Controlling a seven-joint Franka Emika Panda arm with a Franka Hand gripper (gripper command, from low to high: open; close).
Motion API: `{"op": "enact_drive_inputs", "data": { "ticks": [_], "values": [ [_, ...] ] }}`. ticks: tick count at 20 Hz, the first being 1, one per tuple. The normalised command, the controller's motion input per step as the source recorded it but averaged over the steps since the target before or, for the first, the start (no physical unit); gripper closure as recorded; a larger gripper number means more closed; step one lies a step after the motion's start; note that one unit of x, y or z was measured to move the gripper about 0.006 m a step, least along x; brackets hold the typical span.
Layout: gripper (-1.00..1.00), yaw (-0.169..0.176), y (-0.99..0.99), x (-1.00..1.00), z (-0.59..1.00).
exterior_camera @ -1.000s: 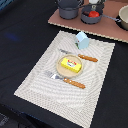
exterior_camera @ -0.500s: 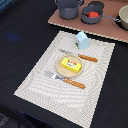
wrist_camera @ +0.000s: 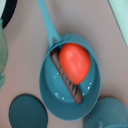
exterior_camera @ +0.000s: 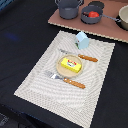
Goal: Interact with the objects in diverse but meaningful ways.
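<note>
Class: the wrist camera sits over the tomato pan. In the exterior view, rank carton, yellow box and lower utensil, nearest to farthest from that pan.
1. Carton, at the mat's far edge, closest to the pan.
2. Yellow box, on the plate, mid-mat.
3. Lower utensil, beyond the plate.

I'm looking straight down into the long-handled grey-blue saucepan (wrist_camera: 70, 82): the red round tomato (wrist_camera: 75, 62) fills about a third of it, and the thin brown sausage (wrist_camera: 65, 76) lies diagonally along the tomato's left side. Bare pan floor shows around them both. A dark round lid (wrist_camera: 27, 112) sits just beside the pan, and another grey pot (exterior_camera: 68, 7) crowds close.
</note>
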Motion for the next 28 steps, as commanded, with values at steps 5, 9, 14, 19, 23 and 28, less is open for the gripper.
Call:
{"op": "enact_drive_inputs", "data": {
  "ticks": [5,9,14,19,23,28],
  "values": [
    [-1.00,0.054,-0.89,0.01,-0.05],
    [-1.00,0.077,-0.82,0.00,0.00],
    [-1.00,0.073,-0.80,0.00,-0.06],
    [-1.00,0.058,-0.79,-0.03,-0.14],
    [-1.00,0.055,-0.78,-0.21,-0.37],
    [-1.00,0.072,-0.75,-0.24,-0.38]
  ]
}}
